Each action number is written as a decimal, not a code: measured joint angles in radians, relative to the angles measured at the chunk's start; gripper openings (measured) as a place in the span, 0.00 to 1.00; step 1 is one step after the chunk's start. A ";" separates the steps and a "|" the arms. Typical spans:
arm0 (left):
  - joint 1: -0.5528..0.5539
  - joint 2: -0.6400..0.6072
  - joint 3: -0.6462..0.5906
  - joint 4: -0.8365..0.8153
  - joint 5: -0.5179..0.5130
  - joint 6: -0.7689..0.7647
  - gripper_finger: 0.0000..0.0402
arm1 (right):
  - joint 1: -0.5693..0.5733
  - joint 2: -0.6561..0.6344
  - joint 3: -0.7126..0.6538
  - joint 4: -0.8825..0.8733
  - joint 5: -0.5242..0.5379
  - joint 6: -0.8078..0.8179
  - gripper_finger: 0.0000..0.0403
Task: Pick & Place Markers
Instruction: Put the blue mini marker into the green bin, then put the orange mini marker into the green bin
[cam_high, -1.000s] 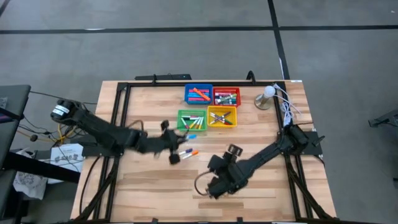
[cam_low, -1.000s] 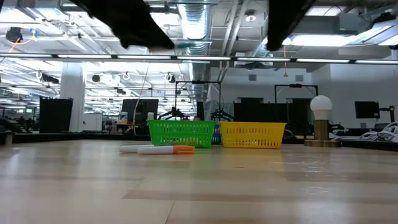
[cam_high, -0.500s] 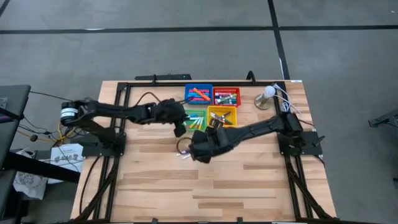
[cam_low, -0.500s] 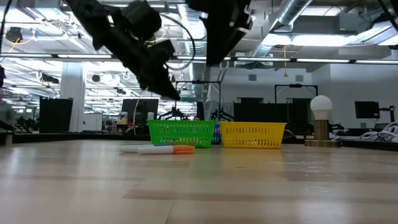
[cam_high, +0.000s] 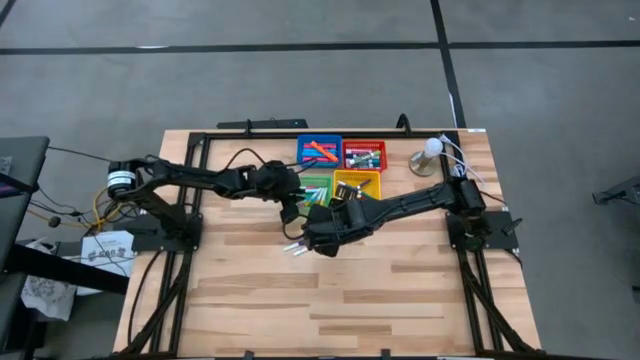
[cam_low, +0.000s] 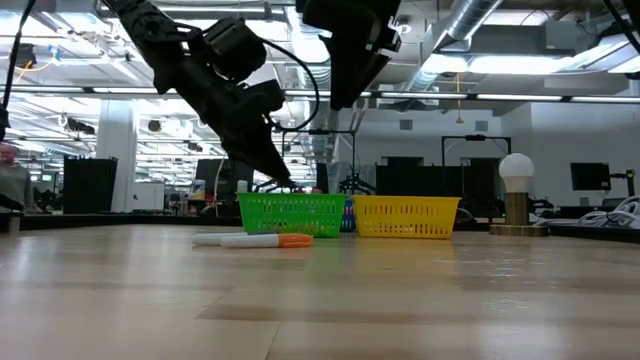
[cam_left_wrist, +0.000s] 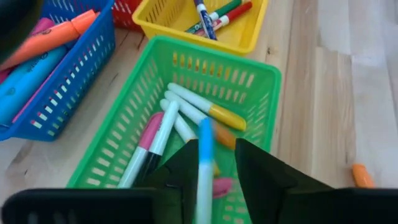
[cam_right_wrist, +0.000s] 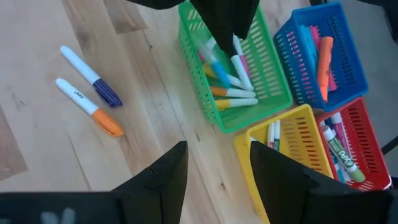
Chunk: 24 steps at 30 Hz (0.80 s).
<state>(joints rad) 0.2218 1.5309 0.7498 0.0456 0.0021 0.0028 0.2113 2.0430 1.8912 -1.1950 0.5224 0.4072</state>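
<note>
My left gripper (cam_left_wrist: 214, 168) hangs over the green tray (cam_left_wrist: 124, 124), its fingers a little apart. A white marker with a blue cap (cam_left_wrist: 204, 155) stands between them, above the several markers lying in that tray (cam_high: 308, 192). My right gripper (cam_right_wrist: 217, 165) is open and holds nothing. It hovers above the table beside the tray's near side (cam_high: 316, 238). Two markers lie flat on the wood nearby: one purple-capped (cam_right_wrist: 92, 76) and one orange-capped (cam_right_wrist: 87, 106), also in the low view (cam_low: 262, 240). My left gripper has the blue-capped marker's body (cam_left_wrist: 204, 186) between its fingers, lying along them with the cap end toward the tray. A gap shows between the marker and one finger. Whether the other finger (cam_left_wrist: 183, 177) touches it, I cannot tell.
The blue tray (cam_high: 319, 150), red tray (cam_high: 364, 155) and yellow tray (cam_high: 357, 187) stand with the green one in a square block, each holding markers. A white ball on a round stand (cam_high: 428, 155) and cables (cam_high: 460, 175) sit at the far right. Bare wood lies toward the near edge.
My left gripper has swung from near the table's middle toward the far edge, and has sunk over the green tray. My right gripper has moved from near the front edge toward the far edge and left, and now stands over the two loose markers, which have not moved.
</note>
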 joint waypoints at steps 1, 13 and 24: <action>-0.001 -0.005 0.000 -0.001 0.002 -0.007 0.27 | -0.002 0.000 0.000 0.000 0.000 0.000 0.41; -0.049 -0.184 0.000 -0.146 -0.009 -0.238 0.39 | -0.013 0.001 -0.030 0.124 -0.270 -0.154 0.41; -0.318 -0.434 0.001 -0.214 -0.142 -0.431 0.31 | -0.016 0.002 -0.149 0.395 -0.704 -0.381 0.41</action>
<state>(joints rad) -0.0964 1.0970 0.7508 -0.1680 -0.1402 -0.4286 0.1954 2.0445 1.7424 -0.8000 -0.1813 0.0264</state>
